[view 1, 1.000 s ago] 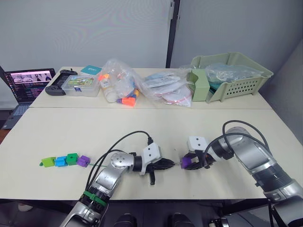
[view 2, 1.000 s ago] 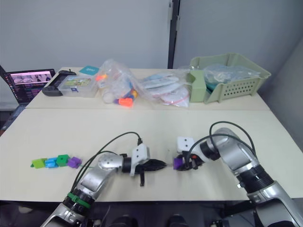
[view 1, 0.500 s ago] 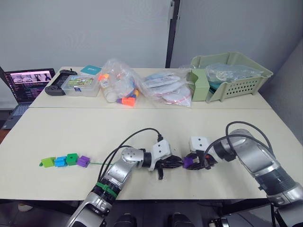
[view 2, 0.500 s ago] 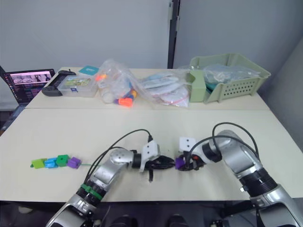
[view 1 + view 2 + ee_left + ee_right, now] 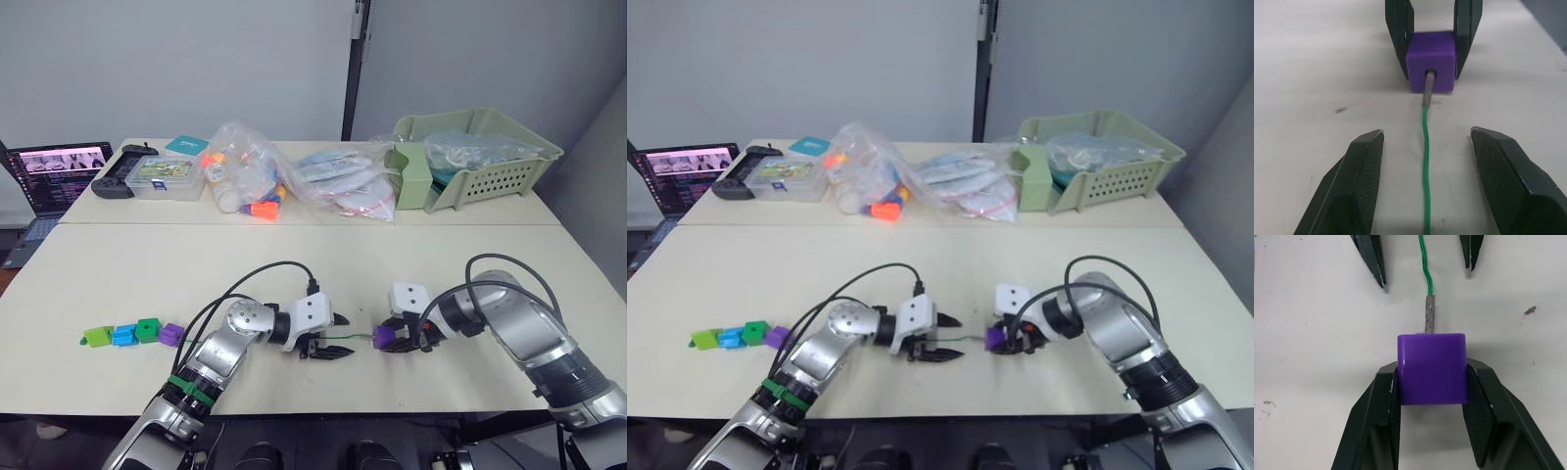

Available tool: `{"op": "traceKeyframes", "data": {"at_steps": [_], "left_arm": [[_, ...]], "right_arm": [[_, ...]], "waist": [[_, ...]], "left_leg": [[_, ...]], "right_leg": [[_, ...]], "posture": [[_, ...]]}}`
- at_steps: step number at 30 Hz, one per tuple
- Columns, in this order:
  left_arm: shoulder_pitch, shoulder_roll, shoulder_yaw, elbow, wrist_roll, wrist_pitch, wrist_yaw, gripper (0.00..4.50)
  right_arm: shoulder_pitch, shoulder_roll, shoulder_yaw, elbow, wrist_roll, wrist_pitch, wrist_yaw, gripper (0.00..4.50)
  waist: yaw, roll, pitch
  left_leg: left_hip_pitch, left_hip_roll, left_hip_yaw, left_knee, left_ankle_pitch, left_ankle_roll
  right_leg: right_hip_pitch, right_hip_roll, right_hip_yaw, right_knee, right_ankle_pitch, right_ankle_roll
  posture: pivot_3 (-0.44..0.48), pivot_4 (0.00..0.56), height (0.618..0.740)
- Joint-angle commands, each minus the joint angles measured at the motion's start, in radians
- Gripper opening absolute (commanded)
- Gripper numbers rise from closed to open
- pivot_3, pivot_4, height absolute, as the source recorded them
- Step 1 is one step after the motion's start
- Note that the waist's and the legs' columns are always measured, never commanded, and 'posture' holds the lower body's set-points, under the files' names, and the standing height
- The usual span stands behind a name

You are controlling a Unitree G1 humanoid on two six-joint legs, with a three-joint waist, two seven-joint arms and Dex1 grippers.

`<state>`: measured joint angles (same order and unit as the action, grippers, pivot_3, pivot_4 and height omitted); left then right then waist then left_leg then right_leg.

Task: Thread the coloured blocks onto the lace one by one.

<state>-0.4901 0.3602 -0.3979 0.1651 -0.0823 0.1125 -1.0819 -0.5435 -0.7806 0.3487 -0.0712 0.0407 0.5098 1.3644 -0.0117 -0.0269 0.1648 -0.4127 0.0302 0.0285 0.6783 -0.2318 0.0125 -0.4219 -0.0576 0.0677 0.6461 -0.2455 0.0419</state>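
While right claw (image 5: pixel 1432 431) grips purple block (image 5: pixel 1432 367), lace (image 5: pixel 1425 147) tip inserted

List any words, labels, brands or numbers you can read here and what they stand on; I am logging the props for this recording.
None can be read.
The laptop screen shows lines of text, too small to read.
The clear box has a printed lid label, too blurred to read.
The teal packet behind it carries print, too small to read.
The purple block bears no marking.

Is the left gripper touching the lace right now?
Apart. In the left wrist view the left gripper stands open, and the green lace runs between its fingers with bare table on both sides.
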Motion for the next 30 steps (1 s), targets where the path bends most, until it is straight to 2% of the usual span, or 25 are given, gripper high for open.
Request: {"op": "traceKeyframes", "data": {"at_steps": [1,2,9,10,30], "left_arm": [[-0.013,0.001,-0.002,-0.026,0.004,0.002,-0.009,3.00],[-0.021,0.001,-0.007,-0.014,0.010,0.002,-0.010,2.43],[-0.052,-0.022,-0.015,0.011,0.007,0.011,-0.018,0.19],[-0.049,-0.020,-0.016,0.006,0.004,0.015,-0.022,0.00],[-0.033,-0.031,-0.003,-0.005,-0.003,0.025,-0.014,0.00]], "right_arm": [[-0.008,0.010,0.011,-0.006,0.009,-0.016,-0.003,1.19],[-0.009,0.013,0.012,-0.005,0.008,-0.018,-0.003,1.19],[-0.017,0.021,0.021,-0.001,0.006,-0.024,-0.003,1.19],[-0.017,0.021,0.022,0.000,0.005,-0.026,-0.004,1.19],[-0.060,0.114,0.079,0.036,-0.028,-0.036,-0.031,1.19]], "waist": [[0.000,0.000,0.000],[0.000,0.000,0.000],[-0.002,0.000,0.000],[-0.003,0.000,0.000],[-0.010,0.000,0.000]], "left_leg": [[0.000,0.000,0.000,0.000,0.000,0.000],[0.000,0.000,0.000,0.000,0.000,0.000],[0.000,0.000,0.000,0.000,0.000,0.000],[0.000,0.000,0.000,0.000,0.000,0.000],[0.002,0.002,0.000,0.000,0.000,0.000]], "right_leg": [[0.000,0.000,0.000,0.000,0.000,0.000],[0.000,0.000,0.000,0.000,0.000,0.000],[0.000,0.000,0.000,0.000,0.000,0.000],[0.000,0.000,0.000,0.000,0.000,0.000],[0.001,0.002,0.000,0.001,0.000,0.000]], "posture": [[0.000,0.150,0.740],[0.000,0.150,0.740],[0.000,0.150,0.740],[0.000,0.150,0.740],[0.000,0.150,0.740]]}}
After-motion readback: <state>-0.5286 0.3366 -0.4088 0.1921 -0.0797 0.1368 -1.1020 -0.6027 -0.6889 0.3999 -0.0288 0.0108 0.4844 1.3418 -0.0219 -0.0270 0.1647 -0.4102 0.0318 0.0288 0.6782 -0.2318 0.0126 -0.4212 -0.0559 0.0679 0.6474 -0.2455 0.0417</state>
